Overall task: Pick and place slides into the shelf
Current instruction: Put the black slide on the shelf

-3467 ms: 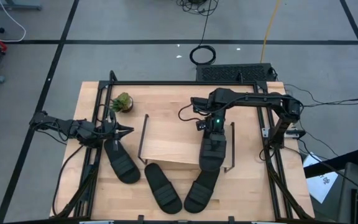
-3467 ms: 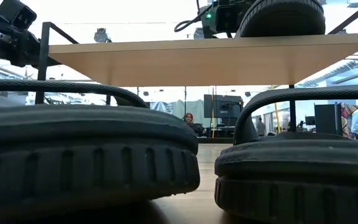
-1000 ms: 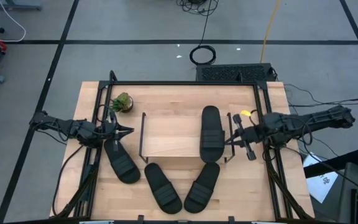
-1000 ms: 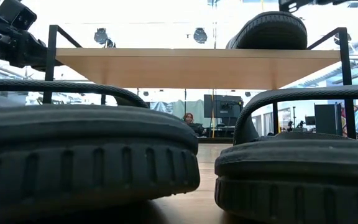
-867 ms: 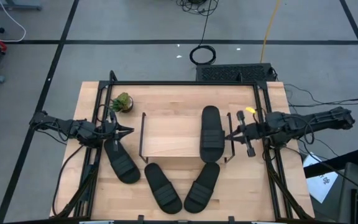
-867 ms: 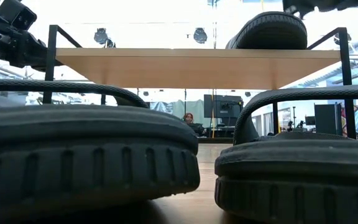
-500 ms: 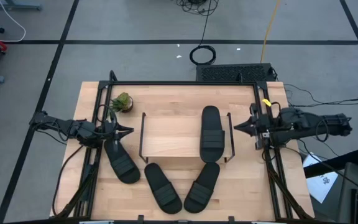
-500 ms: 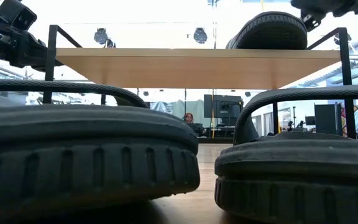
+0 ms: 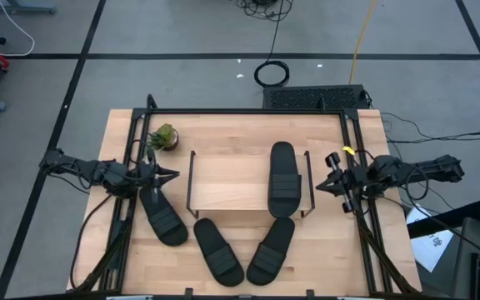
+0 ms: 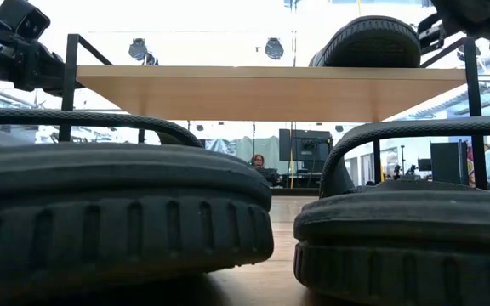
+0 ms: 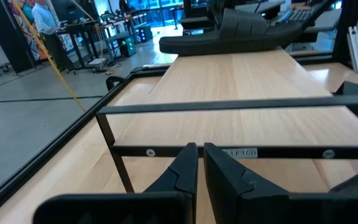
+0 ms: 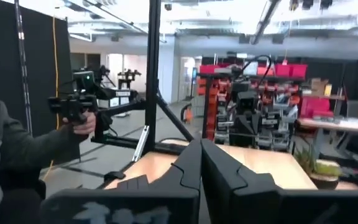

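A wooden table carries the shelf, one slide on its right half. Three slides lie near the front edge. They look light, rubbery and grippy; pinch a strap. Left gripper and right gripper are both shut.

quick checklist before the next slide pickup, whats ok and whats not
1. First slide resting on the shelf, right side: ok.
2. Free room on the shelf's left half: ok.
3. Three slides remaining on the table, in front of the shelf, at and: ok, but the left one is partly covered by the left gripper from above.
4. Right gripper clear of the shelf, at the table's right edge, empty: ok.
5. Left gripper at the left slide's far end, shut, holding nothing: ok.
6. Gripper open for grasping: not ok, both shut.
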